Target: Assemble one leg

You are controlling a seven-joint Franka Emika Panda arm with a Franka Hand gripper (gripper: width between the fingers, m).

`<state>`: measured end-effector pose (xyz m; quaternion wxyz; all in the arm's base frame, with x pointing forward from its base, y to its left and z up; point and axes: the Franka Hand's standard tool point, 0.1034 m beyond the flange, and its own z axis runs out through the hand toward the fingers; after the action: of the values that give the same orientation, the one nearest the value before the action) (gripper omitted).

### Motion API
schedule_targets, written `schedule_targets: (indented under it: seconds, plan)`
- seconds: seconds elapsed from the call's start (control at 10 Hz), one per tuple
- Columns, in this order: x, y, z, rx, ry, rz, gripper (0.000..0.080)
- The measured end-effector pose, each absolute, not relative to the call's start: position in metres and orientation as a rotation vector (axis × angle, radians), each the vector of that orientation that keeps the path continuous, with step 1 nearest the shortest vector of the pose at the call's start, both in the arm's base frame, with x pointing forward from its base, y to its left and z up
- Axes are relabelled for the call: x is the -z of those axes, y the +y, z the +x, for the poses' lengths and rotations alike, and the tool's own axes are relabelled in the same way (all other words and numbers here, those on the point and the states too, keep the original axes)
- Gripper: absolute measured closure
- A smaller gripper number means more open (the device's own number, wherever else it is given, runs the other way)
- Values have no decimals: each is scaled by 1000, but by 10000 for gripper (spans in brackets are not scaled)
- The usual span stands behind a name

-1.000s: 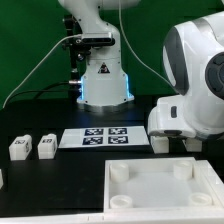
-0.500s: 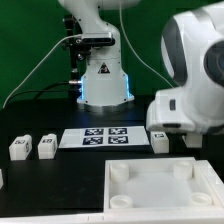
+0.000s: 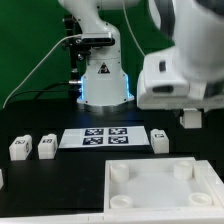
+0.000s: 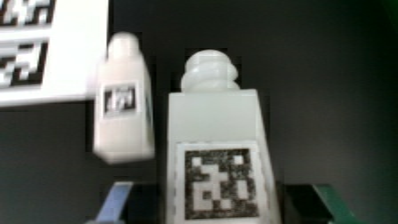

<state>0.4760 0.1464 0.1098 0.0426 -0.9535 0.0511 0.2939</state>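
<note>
My gripper [image 3: 190, 118] hangs above the table at the exterior view's right, beyond the far right corner of the large white tray-like piece [image 3: 160, 186]. In the wrist view the gripper [image 4: 222, 206] is shut on a leg [image 4: 217, 120], a white block with a round knob at its end and a tag on its face. The leg is lifted off the table. A second leg [image 4: 121, 110] lies on the black table below it; it also shows in the exterior view [image 3: 159, 140], next to the marker board [image 3: 97, 137].
Two more legs [image 3: 19, 148] [image 3: 46, 148] lie at the exterior view's left on the black table. The marker board's corner shows in the wrist view [image 4: 45, 50]. The robot base [image 3: 103, 80] and cables stand at the back.
The arm has risen from just above the table at the exterior view's right, taking the gripper upward. The legs on the table have not moved.
</note>
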Motion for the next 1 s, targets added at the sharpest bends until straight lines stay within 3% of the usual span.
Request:
schedule_targets:
  seconds: [0.1, 0.3, 0.7, 0.8, 1.0]
  plan:
    - [-121, 142, 501, -697, 138, -2975, 508]
    - [-134, 138, 515, -415, 115, -3031, 508]
    - [-132, 144, 527, 147, 90, -3022, 508]
    - [-133, 133, 543, 259, 69, -3015, 508]
    - [-164, 116, 595, 496, 58, -2983, 508]
